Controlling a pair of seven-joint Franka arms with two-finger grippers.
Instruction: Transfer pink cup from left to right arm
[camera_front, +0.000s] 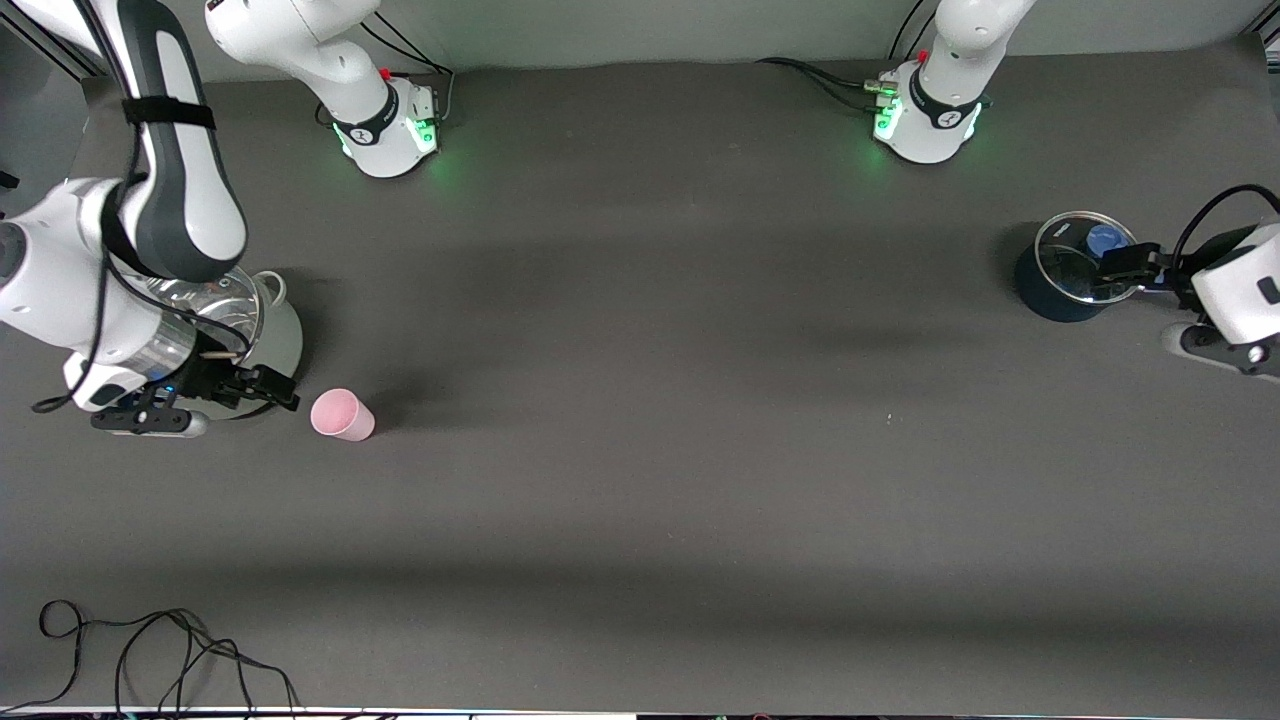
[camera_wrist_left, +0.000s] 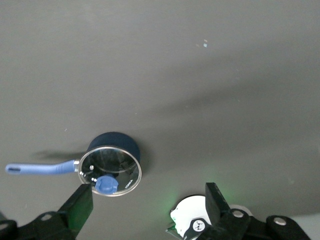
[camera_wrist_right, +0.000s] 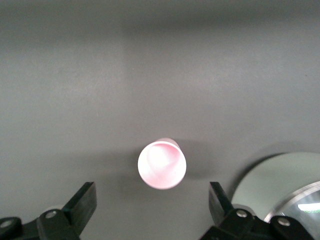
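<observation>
The pink cup (camera_front: 342, 414) stands upright on the table at the right arm's end, beside a pale pot and slightly nearer the front camera. My right gripper (camera_front: 262, 390) is open and empty, high above the table by the pot's edge, a short way from the cup. In the right wrist view the cup (camera_wrist_right: 162, 164) lies just ahead of the open right gripper (camera_wrist_right: 151, 190), not between the fingers. My left gripper (camera_front: 1125, 275) is open and empty over a blue saucepan at the left arm's end; it also shows in the left wrist view (camera_wrist_left: 147, 191).
A pale pot with a glass lid stands under the right arm's wrist, also in the right wrist view (camera_wrist_right: 280, 185). A dark blue saucepan with glass lid (camera_front: 1060, 290) and blue handle (camera_wrist_left: 40, 168) stands under the left gripper. Loose cables (camera_front: 150, 660) lie at the front edge.
</observation>
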